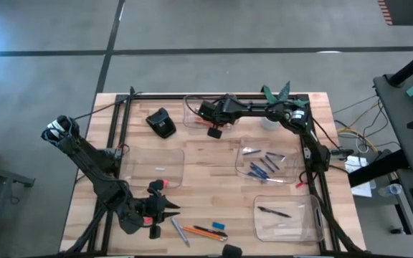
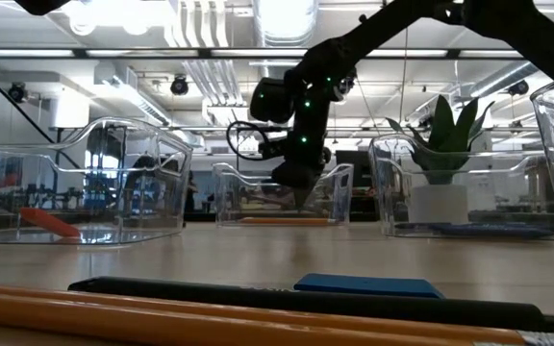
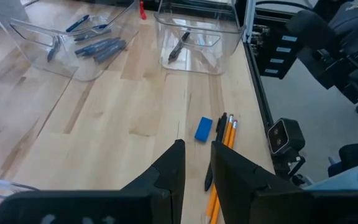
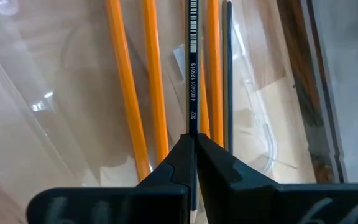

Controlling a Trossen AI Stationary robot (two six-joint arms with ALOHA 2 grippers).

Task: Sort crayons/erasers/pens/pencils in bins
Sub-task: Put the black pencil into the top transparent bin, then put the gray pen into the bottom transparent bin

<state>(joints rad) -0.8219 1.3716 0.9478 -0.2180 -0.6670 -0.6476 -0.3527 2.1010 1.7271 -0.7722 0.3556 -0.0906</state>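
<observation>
My right gripper (image 4: 193, 144) hangs over the far clear bin (image 1: 196, 113) and is shut on a slim dark stick with a printed barcode (image 4: 192, 68). Below it in that bin lie several orange pencils (image 4: 122, 81) and another dark stick (image 4: 227, 68). My left gripper (image 3: 197, 168) hovers near the table's front edge, open by a narrow gap with nothing in it. On the wood beyond it lie a blue eraser (image 3: 203, 129), two orange pencils (image 3: 229, 140) and a black pen (image 3: 219, 127). My right gripper pinches the dark stick (image 4: 192, 127) between its two fingertips, slanting down from above over the bin. The stick runs on ahead of the fingers, parallel to the pencils beneath. Whether its far end rests in the bin I cannot tell.
A bin at the right (image 1: 267, 161) holds blue sticks, and the near right bin (image 1: 287, 217) holds a dark pen. A further clear bin (image 1: 153, 165) stands at the left. A black lump (image 1: 162, 123) and a potted plant (image 1: 274, 97) stand at the far side.
</observation>
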